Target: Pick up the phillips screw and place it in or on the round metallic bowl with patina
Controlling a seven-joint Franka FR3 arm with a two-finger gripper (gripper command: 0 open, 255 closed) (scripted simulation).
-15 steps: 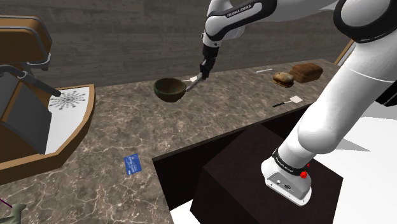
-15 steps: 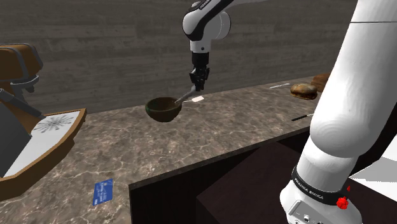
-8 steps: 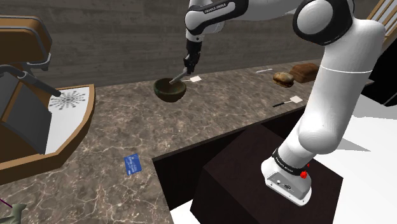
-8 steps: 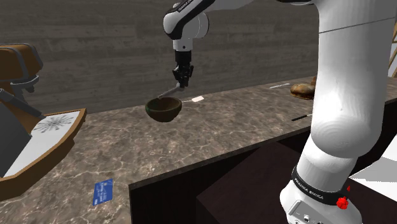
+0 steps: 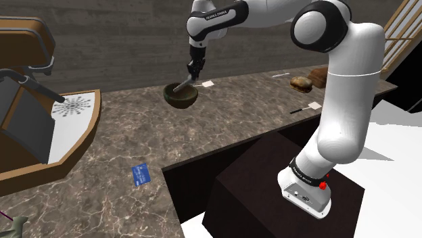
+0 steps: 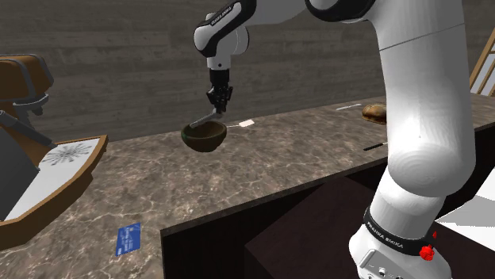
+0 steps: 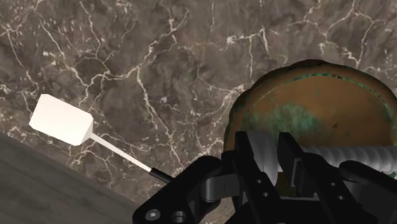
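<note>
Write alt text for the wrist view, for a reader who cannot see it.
The black gripper clasps a grey threaded screw over a round bowl, brown inside with green patina. The bowl sits on a dark marbled counter, where a white-headed tool lies apart.

Dark marble counter [image 5: 115, 135]: patinated round bowl [image 7: 312, 105] directly beneath fingers [image 7: 257, 156]; white-headed stick [image 7: 63, 121] near fingers; blue card [image 5: 141, 174], brown roll [image 5: 301, 83] well apart from fingers.

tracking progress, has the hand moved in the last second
Yes. The hand, holding the screw, has shifted toward the shoulder view's left, from beside the bowl's right rim to above the bowl.
</note>
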